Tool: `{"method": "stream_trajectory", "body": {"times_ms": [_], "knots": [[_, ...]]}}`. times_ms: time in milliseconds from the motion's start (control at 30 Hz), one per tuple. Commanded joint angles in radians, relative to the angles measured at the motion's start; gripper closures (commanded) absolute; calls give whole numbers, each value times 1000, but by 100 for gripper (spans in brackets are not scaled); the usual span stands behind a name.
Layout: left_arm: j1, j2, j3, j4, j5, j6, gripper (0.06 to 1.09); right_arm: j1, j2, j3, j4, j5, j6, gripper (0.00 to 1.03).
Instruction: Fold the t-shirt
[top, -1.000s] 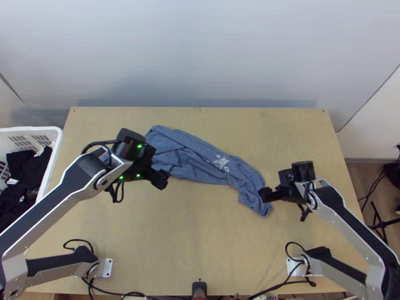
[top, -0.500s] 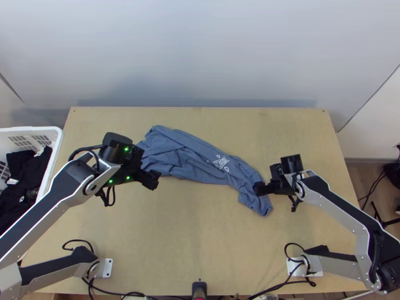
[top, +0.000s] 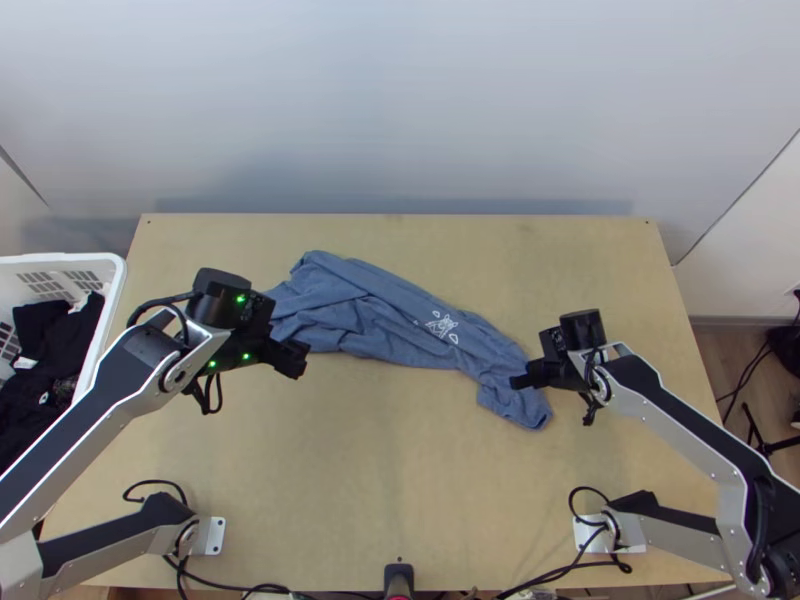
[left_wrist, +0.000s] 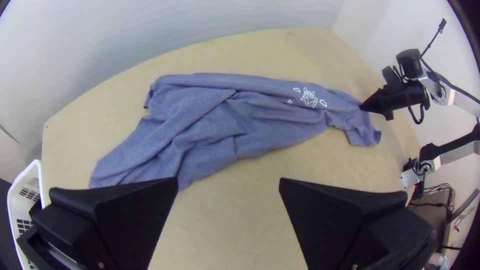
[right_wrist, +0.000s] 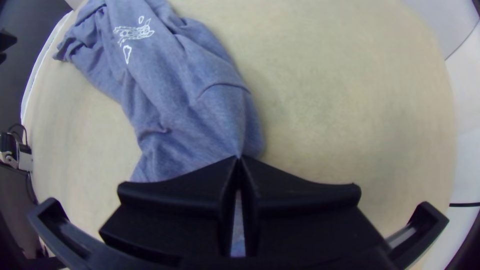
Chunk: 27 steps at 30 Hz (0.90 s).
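Blue cloth: the t-shirt (top: 385, 322) lies bunched lengthwise on the desk (top: 400, 470), running from beyond the left jaws to beneath the right ones, its white print (left_wrist: 308, 97) uppermost between the two pairs. At the right gripper (right_wrist: 239, 159), we see the jaws closed, with a narrow fold apparently pinched at their tips; a short end of fabric lies loose just beside them, toward the near edge. At the left gripper (left_wrist: 228, 180), the jaws stand wide and hold nothing, close to the wider part of the garment.

Caution: the right jaws appear to have a shallow bite. If we lift or pull abruptly, the fold may slip out. If they have caught several layers, we judge that lifting will gather the cloth rather than open it. Should we close the left jaws from their present place, they may miss the fabric; we first align them over an edge. Unequal pulling may twist the bundle further.
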Motion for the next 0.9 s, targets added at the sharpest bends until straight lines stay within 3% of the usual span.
{"method": "stream_trajectory", "body": {"times_ms": [0, 333, 600, 700, 867], "knots": [[36, -22, -26, 6, -1, 6, 10, 0, -50, 30, -34, 46, -7, 100], [127, -56, -159, 51, 0, 75, 10, 49, -60, 409, -305, 87, 33, 100], [165, -174, -337, 26, 10, 263, 11, 72, -48, 461, -336, 90, 31, 100], [207, -166, -386, 137, 83, 270, 11, 75, -50, 455, -336, 89, 33, 100], [237, -74, -432, 365, 82, 341, 11, 77, -48, 467, -338, 89, 33, 100]]}}
